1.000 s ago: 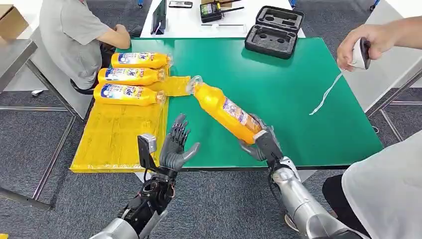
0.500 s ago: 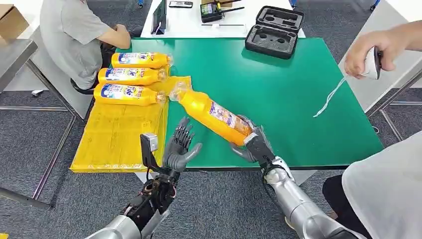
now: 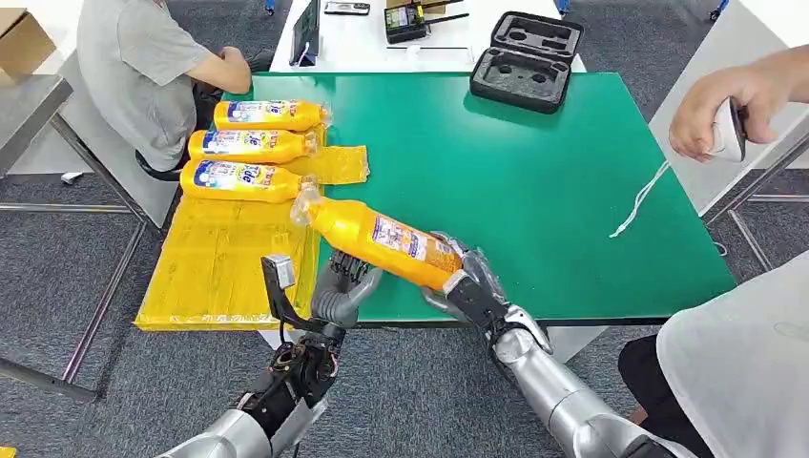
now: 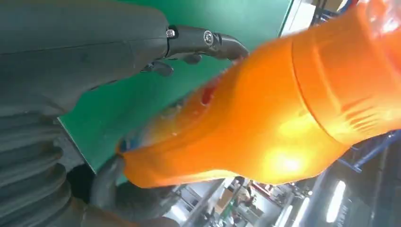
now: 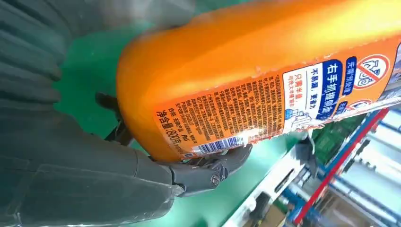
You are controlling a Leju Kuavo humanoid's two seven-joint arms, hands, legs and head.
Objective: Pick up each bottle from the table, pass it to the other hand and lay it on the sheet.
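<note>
- Floor (image 3: 86, 258): grey carpet.
- Green table (image 3: 534, 181): central; metal legs visible on its left side.
- White table (image 3: 363, 48): directly behind the green table.
- Grey-topped table (image 3: 29, 100): far left.
- Lighting: bright and even.

The orange bottle (image 4: 265, 118) sat huge and close to the camera, running slantwise across the frame and a bit blurry. The left hand (image 4: 94, 61) came in beside it, with a dark fingertip (image 4: 227, 45) right up against the bottle's side. The green desk (image 4: 142, 94) showed behind them, its edge running diagonally, with blurry room stuff past it.
</note>
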